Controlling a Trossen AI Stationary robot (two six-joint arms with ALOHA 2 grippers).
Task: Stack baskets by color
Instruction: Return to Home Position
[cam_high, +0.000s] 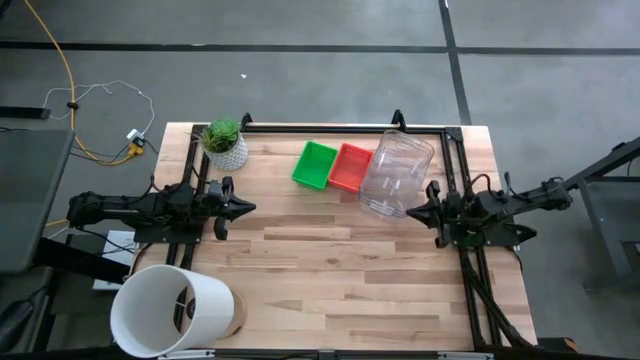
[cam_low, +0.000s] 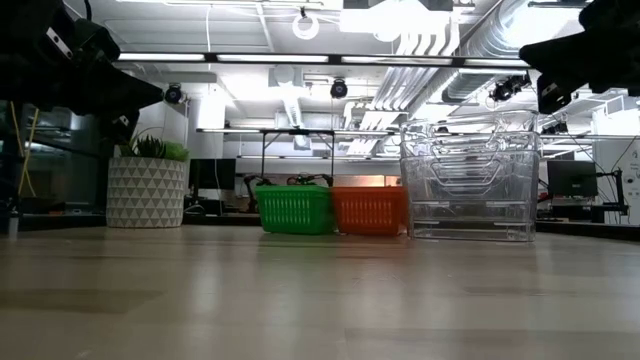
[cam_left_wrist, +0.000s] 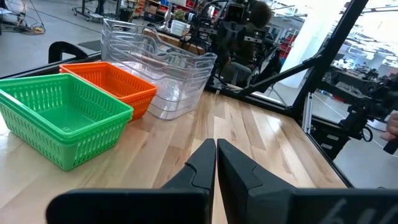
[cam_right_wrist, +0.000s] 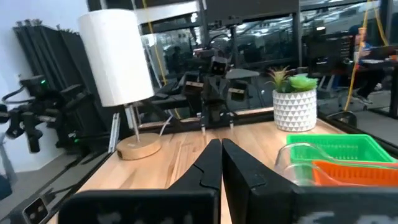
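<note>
A green basket and a red basket rest side by side on their bottoms at the table's far middle; both also show in the left wrist view, green and red. My left gripper waits shut at the table's left side, pointing level toward the right. My right gripper is shut at the right side, pointing level toward the left, near the clear container. Neither holds anything.
A clear plastic container stack stands right of the red basket. A potted plant sits at the far left. A white-shaded lamp stands at the near left corner. Bare wood fills the table's middle and near side.
</note>
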